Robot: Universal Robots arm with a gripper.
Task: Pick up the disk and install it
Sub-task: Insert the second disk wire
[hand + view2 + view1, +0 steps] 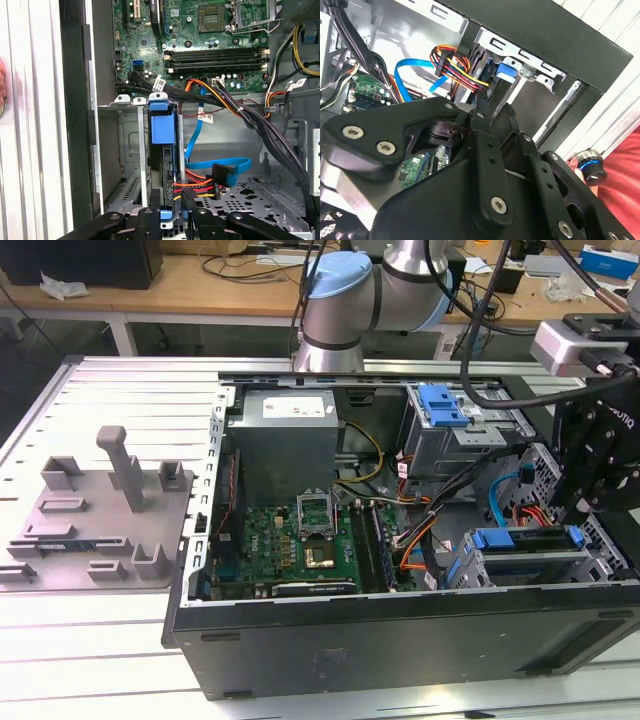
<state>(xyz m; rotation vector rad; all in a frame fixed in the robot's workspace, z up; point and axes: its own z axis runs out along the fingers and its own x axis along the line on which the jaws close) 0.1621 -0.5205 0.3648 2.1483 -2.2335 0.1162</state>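
In the exterior view, the gripper hung over the case's right end, above the disk seated in the near-right bay. In the first wrist view, the disk stood in its cage. The gripper was part open, holding nothing.

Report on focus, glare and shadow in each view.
Exterior view: even room light, the open computer case sharp, its front wall dark. Second wrist view: the black gripper looms close and soft, with a pale washed-out strip along one edge. First wrist view: the disk and motherboard crisp, the bay beside them shadowed.
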